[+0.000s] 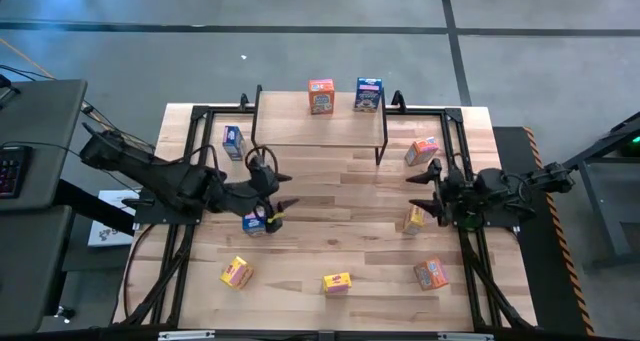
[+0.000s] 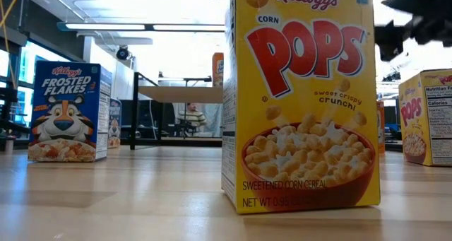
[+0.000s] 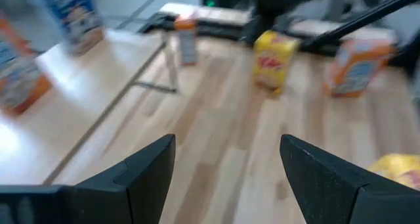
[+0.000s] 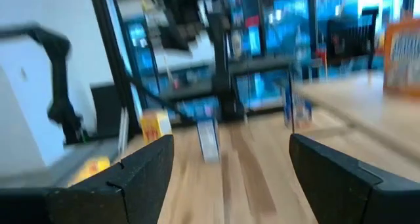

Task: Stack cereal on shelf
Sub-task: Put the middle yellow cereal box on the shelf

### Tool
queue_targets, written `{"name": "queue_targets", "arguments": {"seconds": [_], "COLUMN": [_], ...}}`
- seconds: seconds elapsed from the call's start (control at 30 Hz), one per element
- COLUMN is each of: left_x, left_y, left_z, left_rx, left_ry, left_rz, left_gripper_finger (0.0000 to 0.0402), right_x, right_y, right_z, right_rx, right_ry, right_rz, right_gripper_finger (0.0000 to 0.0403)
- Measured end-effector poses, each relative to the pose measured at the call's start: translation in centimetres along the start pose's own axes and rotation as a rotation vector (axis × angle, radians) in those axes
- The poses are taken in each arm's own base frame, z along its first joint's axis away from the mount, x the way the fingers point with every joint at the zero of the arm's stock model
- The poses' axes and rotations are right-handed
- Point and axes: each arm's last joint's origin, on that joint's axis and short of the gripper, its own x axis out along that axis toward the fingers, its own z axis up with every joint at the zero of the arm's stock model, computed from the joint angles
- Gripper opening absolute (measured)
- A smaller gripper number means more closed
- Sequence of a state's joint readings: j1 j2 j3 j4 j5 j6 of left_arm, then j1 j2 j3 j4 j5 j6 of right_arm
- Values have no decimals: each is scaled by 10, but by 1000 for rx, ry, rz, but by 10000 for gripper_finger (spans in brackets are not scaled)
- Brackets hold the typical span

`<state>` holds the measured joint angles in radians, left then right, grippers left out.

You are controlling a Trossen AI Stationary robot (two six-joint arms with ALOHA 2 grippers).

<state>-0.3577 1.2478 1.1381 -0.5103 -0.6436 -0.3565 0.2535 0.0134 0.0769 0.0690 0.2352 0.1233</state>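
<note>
High view: two cereal boxes (image 1: 344,96) stand on the shelf (image 1: 300,131); seven lie scattered on the desk (image 1: 340,191). Left pincer (image 1: 283,189) hangs beside a blue box (image 1: 255,222); right pincer (image 1: 424,191) near a yellow box (image 1: 414,219). Wrist views: both wide, empty. Judgement: between placements; next, a grasp.

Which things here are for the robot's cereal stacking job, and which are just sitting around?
For the job:
- the cereal boxes, like the orange box and blue box already up on the shelf, and the yellow box on the table
- both arms

Just sitting around:
- keyboard beside the table
</note>
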Motion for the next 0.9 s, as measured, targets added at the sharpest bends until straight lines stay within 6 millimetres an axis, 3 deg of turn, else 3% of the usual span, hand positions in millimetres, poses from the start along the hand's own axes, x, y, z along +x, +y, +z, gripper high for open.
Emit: {"name": "queue_targets", "arguments": {"seconds": [0.17, 0.37, 0.6, 0.9], "left_x": [-12, -31, -39, -38], "left_y": [14, 28, 34, 34], "left_z": [-5, -2, 0, 0], "left_rx": [-29, -43, -26, 40], "left_ry": [33, 15, -2, 4], "left_rz": [99, 102, 94, 95], "left_gripper_finger": [266, 266, 266, 266], "right_x": [0, 9, 32, 83], "right_y": [2, 4, 13, 36], "right_z": [13, 14, 39, 56], "right_rx": [-17, 5, -23, -54], "right_ry": [-135, -130, -45, 283], "right_rz": [22, 14, 11, 21], "right_gripper_finger": [296, 296, 296, 296]}}
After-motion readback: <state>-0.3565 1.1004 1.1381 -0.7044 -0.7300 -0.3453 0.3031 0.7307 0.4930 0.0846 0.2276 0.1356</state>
